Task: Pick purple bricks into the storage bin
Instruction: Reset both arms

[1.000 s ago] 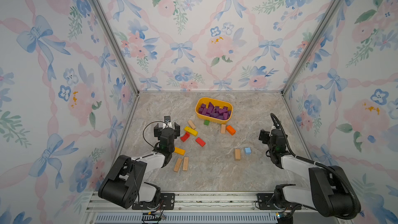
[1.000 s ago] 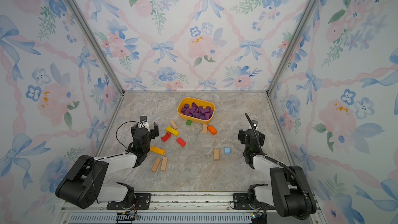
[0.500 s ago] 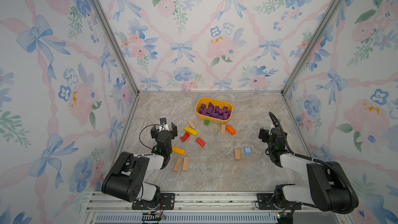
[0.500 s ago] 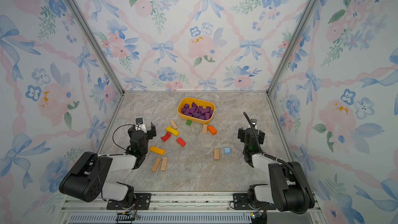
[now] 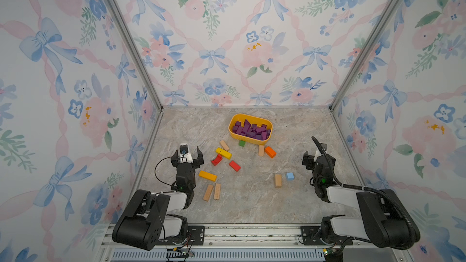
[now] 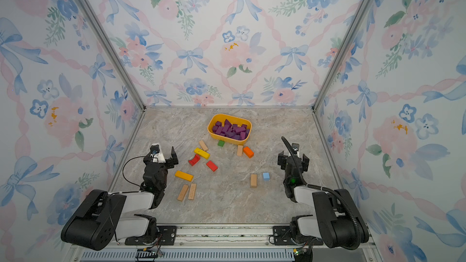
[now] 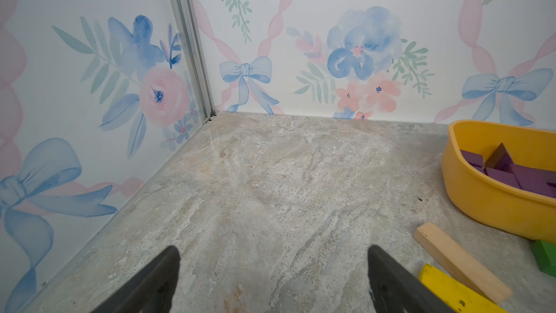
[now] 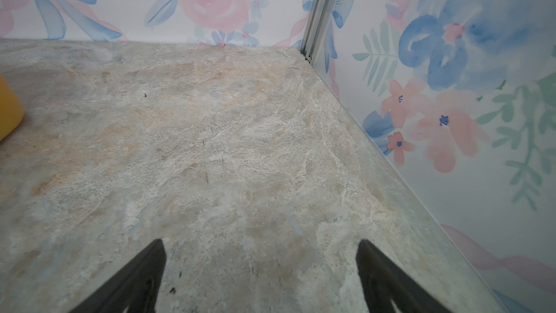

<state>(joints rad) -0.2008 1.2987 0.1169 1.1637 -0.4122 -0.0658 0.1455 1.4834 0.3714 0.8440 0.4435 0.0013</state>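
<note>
The left gripper (image 5: 187,155) at eight o'clock and the right gripper (image 6: 293,159) at four stand wide, empty, near the side walls (image 5: 75,122); bare floor (image 5: 252,197) lies ahead of each.

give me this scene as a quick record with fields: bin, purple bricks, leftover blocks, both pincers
storage bin: yellow tub, upright, toward the back of the table
purple bricks: piled inside the bin; none seen on the table
leftover blocks: green block beside the bin's front wall; orange block, yellow bar, light blue cube, tan bars scattered nearer the arms
left pincer: open, empty, over bare table
right pincer: open, empty, over bare table
</note>
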